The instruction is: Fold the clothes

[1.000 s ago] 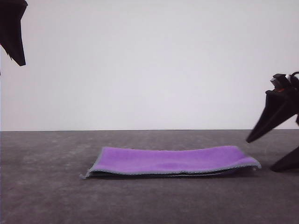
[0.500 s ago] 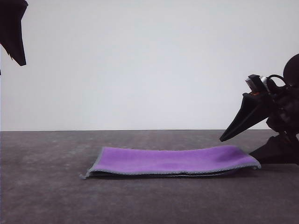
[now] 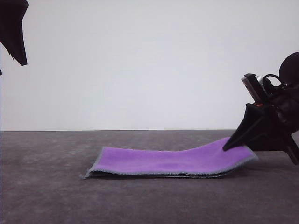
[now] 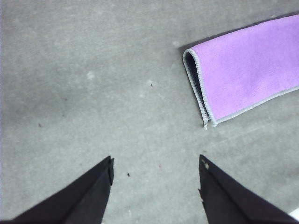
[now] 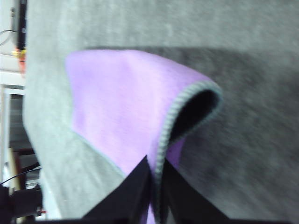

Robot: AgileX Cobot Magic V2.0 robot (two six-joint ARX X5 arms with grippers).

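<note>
One cloth (image 3: 170,161), two end effectors (image 3: 235,145)

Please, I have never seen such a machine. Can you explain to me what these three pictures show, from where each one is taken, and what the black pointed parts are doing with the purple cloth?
This is a robot with two arms; each ends in a black two-fingered tool. The front picture looks forward over a grey table. On it lies a purple cloth, already folded once, with a grey stitched hem. The right tool is shut on the cloth's right end and lifts it a little off the table. The left tool hangs high at the left. The other two pictures come from cameras on the wrists. The left wrist picture shows that tool's open fingers above bare table, near the cloth's folded end. The right wrist picture shows its fingers pinching the hem.
</note>
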